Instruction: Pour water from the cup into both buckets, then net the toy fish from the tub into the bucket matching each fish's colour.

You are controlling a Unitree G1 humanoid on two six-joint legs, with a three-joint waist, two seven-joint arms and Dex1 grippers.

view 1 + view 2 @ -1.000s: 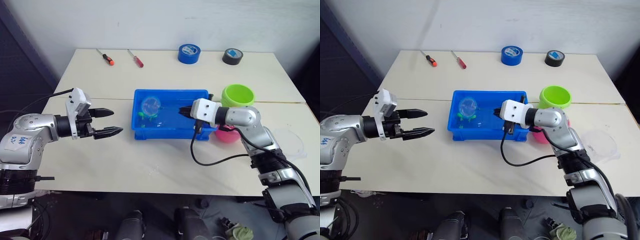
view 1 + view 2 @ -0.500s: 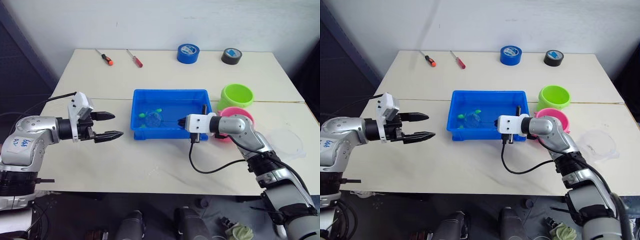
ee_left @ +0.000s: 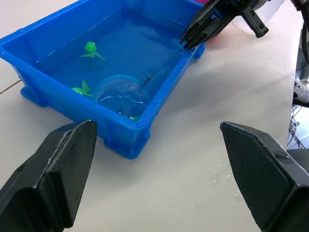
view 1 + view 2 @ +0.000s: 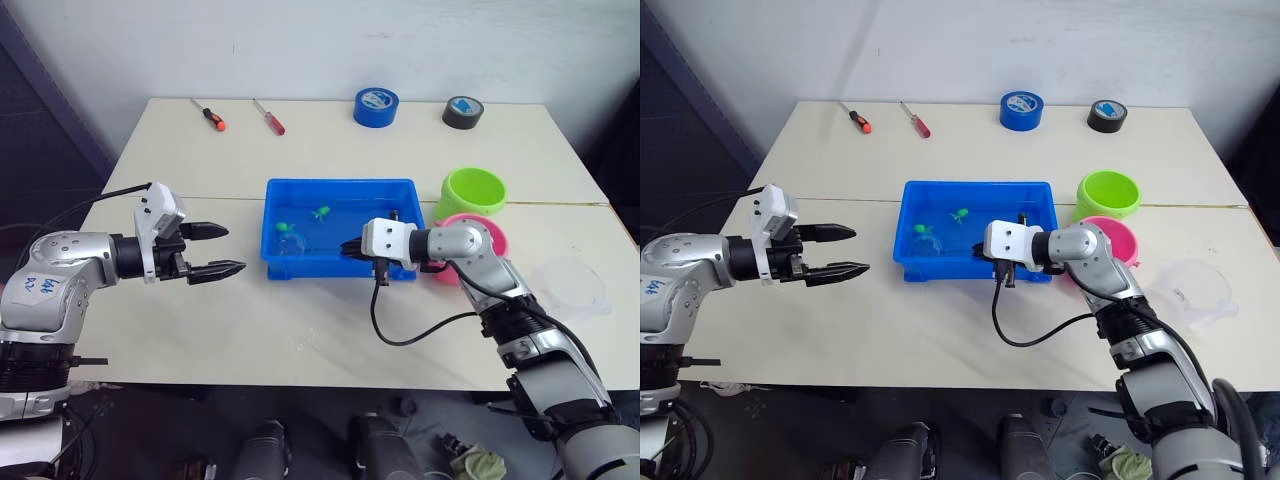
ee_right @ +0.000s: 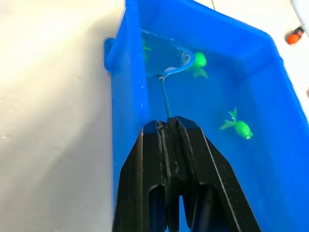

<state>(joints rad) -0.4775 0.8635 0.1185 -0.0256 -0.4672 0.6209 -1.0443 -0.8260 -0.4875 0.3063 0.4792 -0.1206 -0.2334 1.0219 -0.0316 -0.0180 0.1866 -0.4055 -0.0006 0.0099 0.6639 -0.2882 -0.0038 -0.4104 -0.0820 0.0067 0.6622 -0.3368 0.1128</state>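
The blue tub (image 4: 340,183) holds water and three green toy fish (image 4: 322,212) (image 5: 240,128). The net's hoop (image 3: 120,94) lies low in the water near the tub's front left corner, with a fish (image 3: 83,88) just beside it. My right gripper (image 4: 350,247) is shut on the net's thin handle (image 5: 165,99) over the tub's front wall. My left gripper (image 4: 236,249) hangs open and empty, left of the tub. The lime green bucket (image 4: 476,192) and the pink bucket (image 4: 492,236) stand right of the tub. The transparent cup (image 4: 1188,288) sits at the far right.
Two screwdrivers (image 4: 212,113) (image 4: 270,116) lie at the table's back left. A blue tape roll (image 4: 377,105) and a black tape roll (image 4: 463,111) stand at the back. My right arm's black cable (image 4: 400,335) loops over the table in front of the tub.
The net has gone from lifted above the water down into it, and its hoop has slid toward the tub's front left corner. My right gripper moved left along the front wall. The left arm barely moved.
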